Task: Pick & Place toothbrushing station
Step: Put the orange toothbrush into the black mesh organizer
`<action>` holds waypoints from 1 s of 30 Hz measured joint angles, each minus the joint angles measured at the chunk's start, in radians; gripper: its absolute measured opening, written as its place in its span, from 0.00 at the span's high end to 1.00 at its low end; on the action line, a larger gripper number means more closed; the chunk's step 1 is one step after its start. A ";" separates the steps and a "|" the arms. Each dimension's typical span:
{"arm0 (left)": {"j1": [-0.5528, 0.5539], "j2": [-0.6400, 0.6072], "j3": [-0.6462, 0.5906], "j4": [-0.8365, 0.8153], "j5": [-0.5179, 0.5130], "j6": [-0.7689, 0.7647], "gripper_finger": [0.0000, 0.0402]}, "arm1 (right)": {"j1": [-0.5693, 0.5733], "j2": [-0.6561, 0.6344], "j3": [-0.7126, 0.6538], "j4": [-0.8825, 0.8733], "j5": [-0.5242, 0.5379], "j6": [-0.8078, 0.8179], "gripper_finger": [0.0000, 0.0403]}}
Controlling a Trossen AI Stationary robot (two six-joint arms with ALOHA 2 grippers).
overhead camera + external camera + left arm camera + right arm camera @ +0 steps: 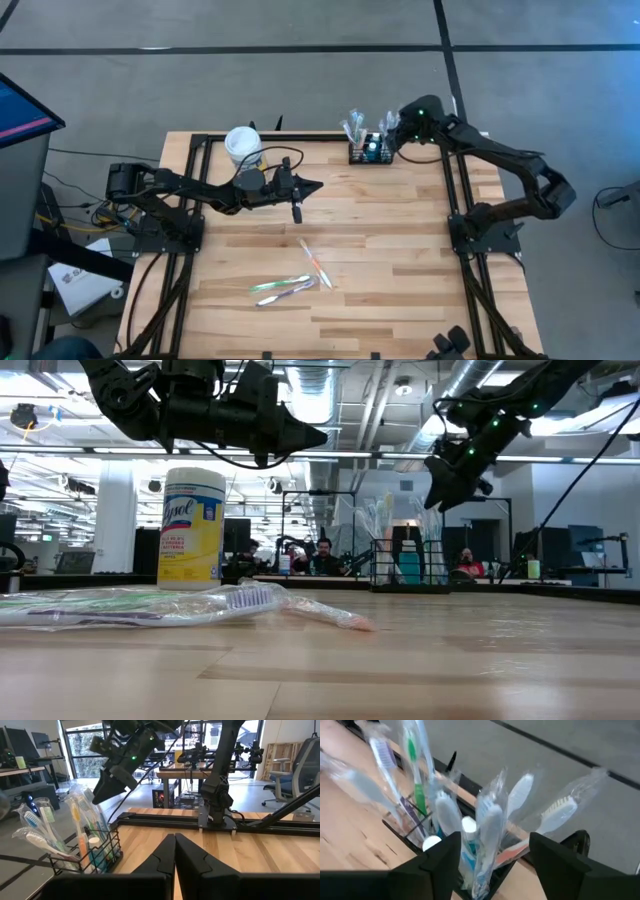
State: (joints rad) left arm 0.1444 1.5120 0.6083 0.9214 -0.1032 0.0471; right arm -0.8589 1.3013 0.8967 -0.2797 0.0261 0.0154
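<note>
High view: I see toothbrushing station [369,152] at far bench [400,260] edge, right gripper [391,124] just above and beside it. Left gripper [310,186] well apart, mid-bench.

Low view: right gripper above station, not touching.

Left wrist view: own fingers [165,857] pressed together, empty.

Right wrist view: I note fingers [442,857] spread apart, straddling wrapped toothbrushes [487,827], gripping nothing.
</note>
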 joint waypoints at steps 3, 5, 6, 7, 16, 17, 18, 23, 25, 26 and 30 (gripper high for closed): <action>0.000 0.000 0.000 -0.002 0.000 0.000 1.00 | 0.000 -0.023 0.000 -0.007 0.000 0.003 0.44; 0.000 0.000 0.000 -0.005 0.000 0.000 1.00 | 0.002 -0.053 0.000 -0.019 0.000 0.010 0.44; 0.000 0.000 0.000 -0.007 0.000 0.000 1.00 | 0.007 -0.067 0.000 -0.024 0.001 0.011 0.44; 0.000 0.000 0.000 -0.009 0.000 0.000 1.00 | 0.014 -0.078 0.001 -0.035 0.001 0.011 0.45; 0.000 0.000 0.000 -0.091 0.075 -0.002 1.00 | 0.140 -0.167 0.000 -0.102 0.000 0.019 0.47; 0.000 0.000 0.000 -0.099 0.112 -0.002 1.00 | 0.159 -0.174 0.000 -0.105 0.000 0.019 0.47; 0.000 0.000 0.000 -0.109 0.150 -0.001 1.00 | 0.179 -0.181 0.000 -0.111 0.000 0.019 0.47; 0.000 0.000 0.000 -0.186 0.327 0.000 1.00 | 0.284 -0.204 0.000 -0.125 0.000 0.019 0.47; 0.000 0.000 0.000 -0.243 0.377 0.002 1.00 | 0.328 -0.204 0.000 -0.127 0.000 0.019 0.47; 0.000 0.000 0.000 -0.277 0.394 0.006 1.00 | 0.350 -0.203 0.000 -0.131 0.000 0.019 0.47; -0.008 0.000 0.000 -0.396 0.407 0.027 0.97 | 0.432 -0.192 0.000 -0.133 -0.001 0.019 0.47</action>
State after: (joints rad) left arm 0.1366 1.5120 0.6079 0.5255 0.3040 0.0744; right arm -0.4272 1.1090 0.8967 -0.4123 0.0248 0.0345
